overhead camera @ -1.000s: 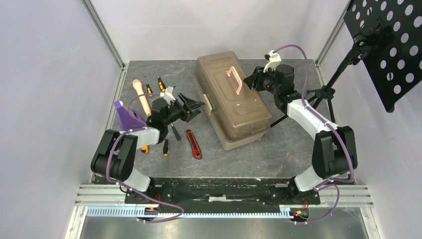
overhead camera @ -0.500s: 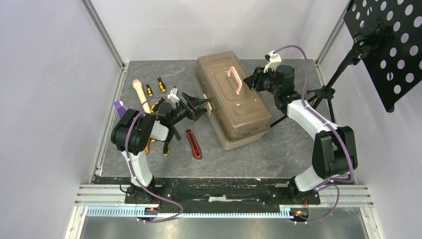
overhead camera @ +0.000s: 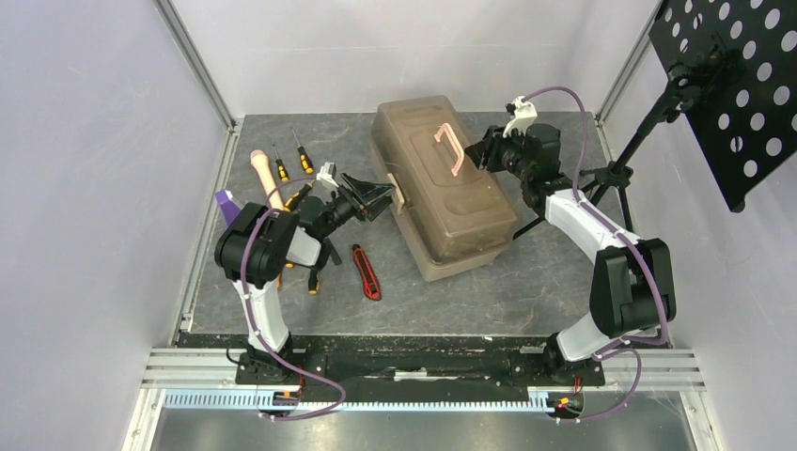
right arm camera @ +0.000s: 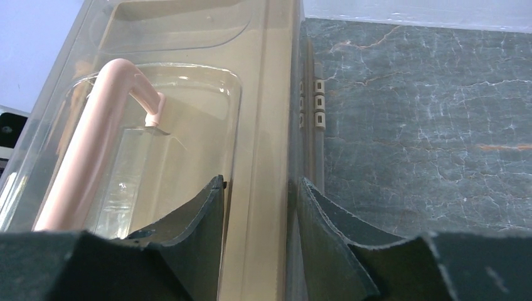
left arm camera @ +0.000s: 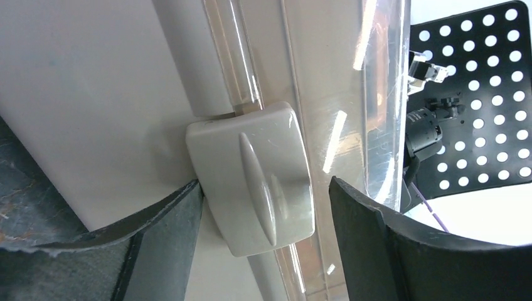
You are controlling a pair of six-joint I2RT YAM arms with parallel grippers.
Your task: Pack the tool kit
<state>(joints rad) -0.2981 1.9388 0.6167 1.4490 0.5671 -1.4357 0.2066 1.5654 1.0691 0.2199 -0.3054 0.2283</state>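
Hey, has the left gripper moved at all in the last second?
Yes. Against the utility knife, which stayed put, the left gripper has edged right toward the toolbox; its open jaws now flank the latch.

Pale lilac walls [overhead camera: 94, 141] enclose a dark marbled tabletop [overhead camera: 526, 291]; a perforated black panel [overhead camera: 742, 94] stands right.

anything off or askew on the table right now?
Nothing spilled or broken. The toolbox sits diagonal to the table edges, lid shut, while screwdrivers and the utility knife lie loose left of it. The open left gripper brackets its latch.
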